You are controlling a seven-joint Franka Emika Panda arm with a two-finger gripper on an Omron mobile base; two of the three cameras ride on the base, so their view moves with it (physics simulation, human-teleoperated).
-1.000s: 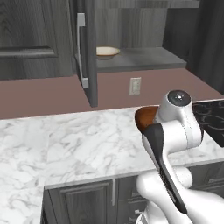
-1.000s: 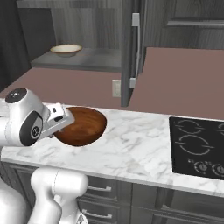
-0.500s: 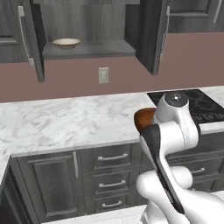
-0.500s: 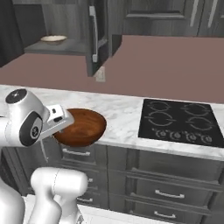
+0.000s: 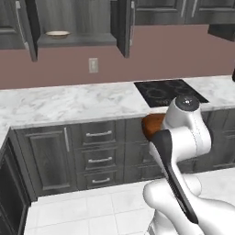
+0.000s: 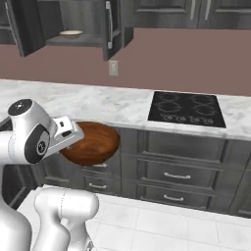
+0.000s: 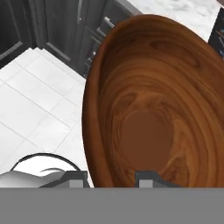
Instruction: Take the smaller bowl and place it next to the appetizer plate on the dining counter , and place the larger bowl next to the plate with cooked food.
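My gripper (image 7: 111,178) is shut on the near rim of the larger bowl (image 7: 148,109), a deep glossy reddish-brown bowl. The bowl (image 6: 90,143) hangs in the air in front of the wall counter's drawers, level with the top drawer row. In the left base view it (image 5: 153,126) peeks out from behind my white arm. The smaller bowl (image 5: 57,34), cream with a tan rim, rests on the shelf of an open upper cabinet (image 6: 71,34). The dining counter, the appetizer plate and the plate with cooked food are out of view.
A marble wall counter (image 5: 69,103) with a black cooktop (image 6: 186,109) runs across ahead, with dark drawers (image 6: 176,174) below. Open cabinet doors (image 6: 112,29) stick out above it. White tiled floor (image 5: 92,211) lies between me and the drawers.
The whole picture has shifted: the base has backed away from the wall counter and swung sideways, so floor and drawers now show. The larger bowl stays in the same grip.
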